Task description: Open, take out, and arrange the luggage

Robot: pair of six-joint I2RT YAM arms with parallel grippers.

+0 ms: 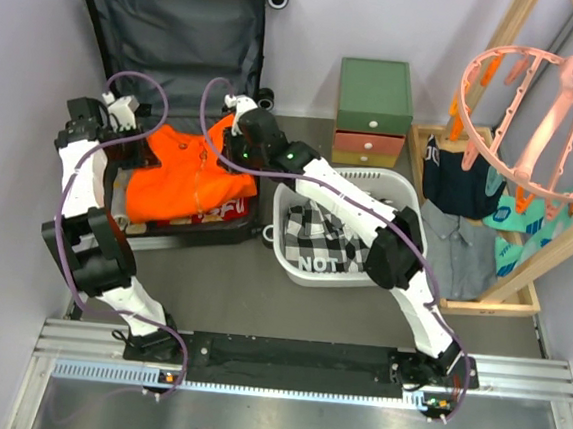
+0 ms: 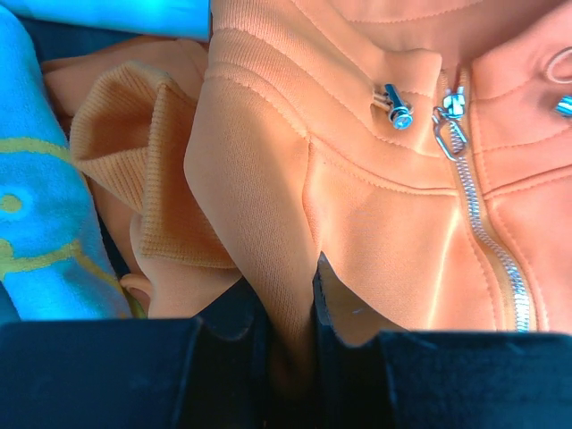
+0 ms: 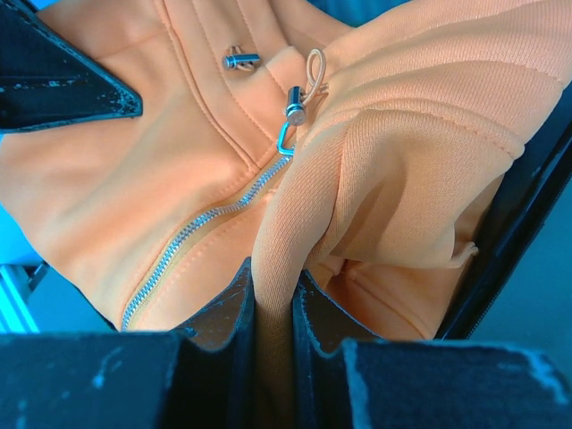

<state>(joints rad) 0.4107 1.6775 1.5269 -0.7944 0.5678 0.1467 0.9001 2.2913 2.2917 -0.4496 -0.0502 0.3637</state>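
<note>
At the far left of the desk [image 1: 260,292], the luggage [image 1: 173,24] is lying open. Its lid is standing up at the back wall, with the dark grey lining facing the arms. An orange hoodie [image 1: 184,180] is lying across the lower shell, and a red cloth [image 1: 216,211] with white lettering is showing at the hoodie's near edge.

The left arm [image 1: 90,227] is reaching over the shell's left side. The left jaws are pinching a raised fold of the hoodie, as the left wrist view is showing. A ribbed cuff [image 2: 134,134] is lying just to the left of that fold, and a blue cloth [image 2: 45,206] with yellow lines is lying beside the cuff.

The right arm [image 1: 367,217] is stretching across from the right to the hoodie's far right corner. The right jaws are pressing together on another upright fold of orange fabric, just beside the silver zipper [image 3: 206,223] and its pull.

To the right of the luggage, a white basket [image 1: 408,200] is holding a black-and-white checked garment [image 1: 320,233]. A green-and-orange drawer box [image 1: 374,112] is standing behind the basket. A pink peg hanger [image 1: 537,106] is hanging at the far right.
</note>
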